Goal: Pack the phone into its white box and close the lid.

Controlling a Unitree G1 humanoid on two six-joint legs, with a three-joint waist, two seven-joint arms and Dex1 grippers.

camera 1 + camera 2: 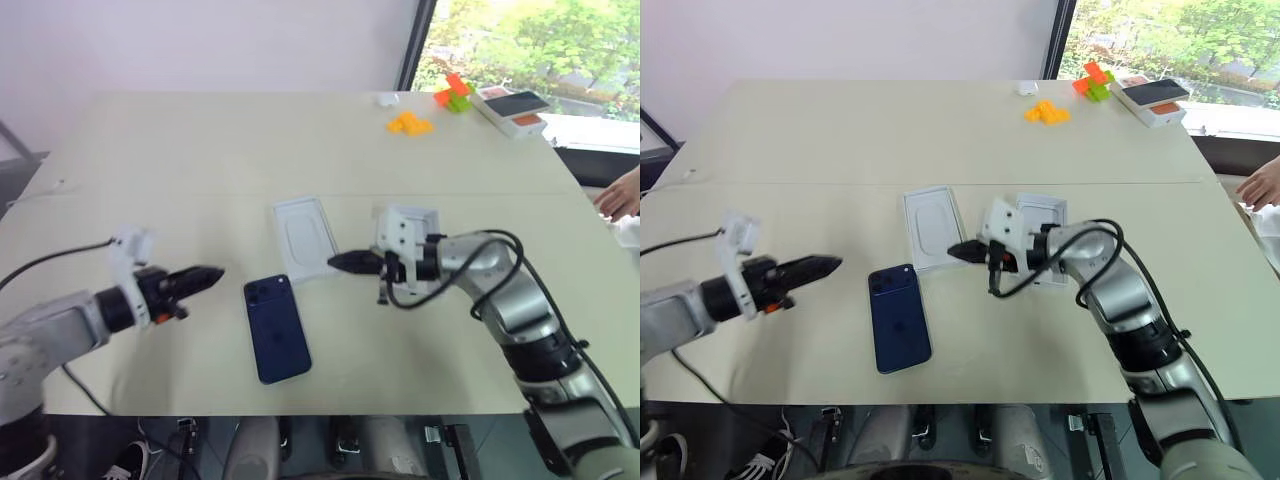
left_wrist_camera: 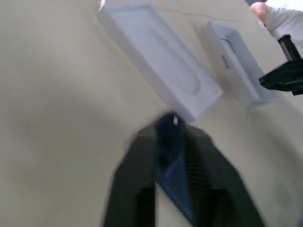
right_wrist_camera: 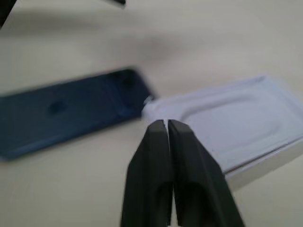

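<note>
Located flat on the surface (image 1: 200, 150): the phone (image 1: 277, 327), back up, camera cluster at the far corner, near the front edge and held by nothing. Left there free on all sides, probably so that either claw can reach its long edges.

Positioned just beyond the phone: a white box part with an oval recess (image 1: 303, 238), its near corner almost touching the phone's far end. Beside it, partly hidden behind the right wrist: a second white box part (image 1: 412, 222). Cannot tell which of the two is tray and which is lid.

Right claw (image 1: 345, 263): pressed together, empty, pointing across toward the recessed part and hovering beside its near end. Judged unfit for a pick as it stands; must spread first.

Left claw (image 1: 205, 277): aimed at the phone from the other side, apart from it. Spread only slightly.

Packing not yet begun; phone outside the box.
</note>
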